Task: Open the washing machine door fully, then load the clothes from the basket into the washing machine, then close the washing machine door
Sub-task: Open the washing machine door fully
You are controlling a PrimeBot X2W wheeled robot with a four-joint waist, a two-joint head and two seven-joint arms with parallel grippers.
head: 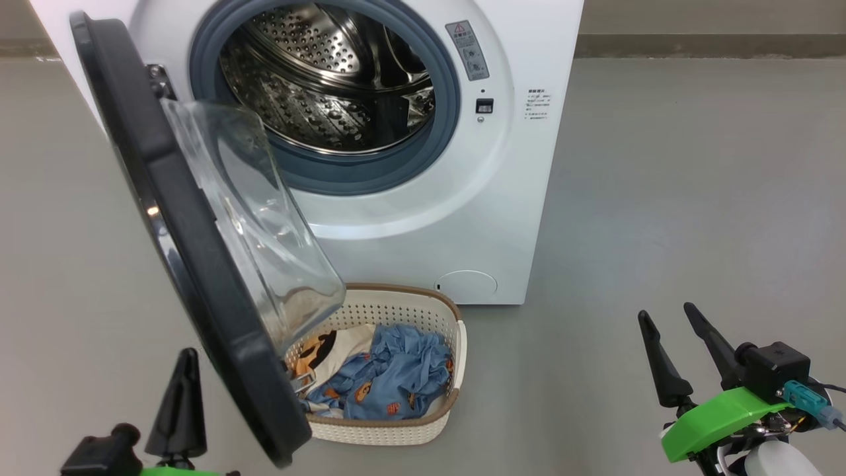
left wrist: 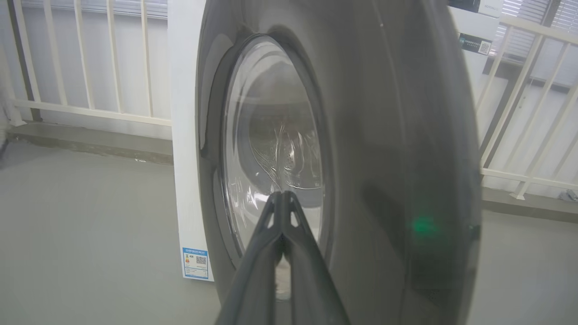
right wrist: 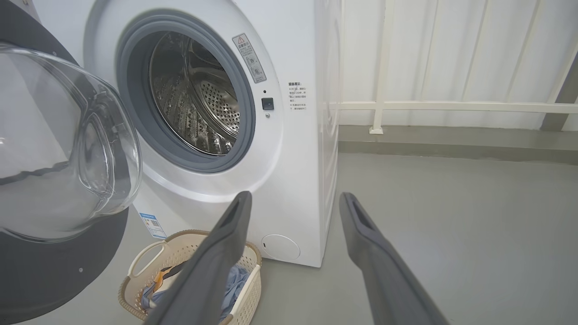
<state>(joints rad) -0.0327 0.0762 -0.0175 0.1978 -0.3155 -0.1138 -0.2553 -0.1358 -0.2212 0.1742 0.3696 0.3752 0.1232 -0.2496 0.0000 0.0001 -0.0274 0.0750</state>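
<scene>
Though closed, left hand (left wrist: 283, 196) near door (left wrist: 384, 135).

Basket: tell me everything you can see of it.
The basket is a small, cream, plastic-looking rounded rectangle with perforated walls, a brown rim and a cut-out side handle. It stands upright on the grey floor, close in front of the washing machine. Crumpled clothes lie inside: light-blue printed fabric and a cream piece with an orange-and-black figure. In the head view the open door overhangs its left end; whether they touch cannot be told.
</scene>
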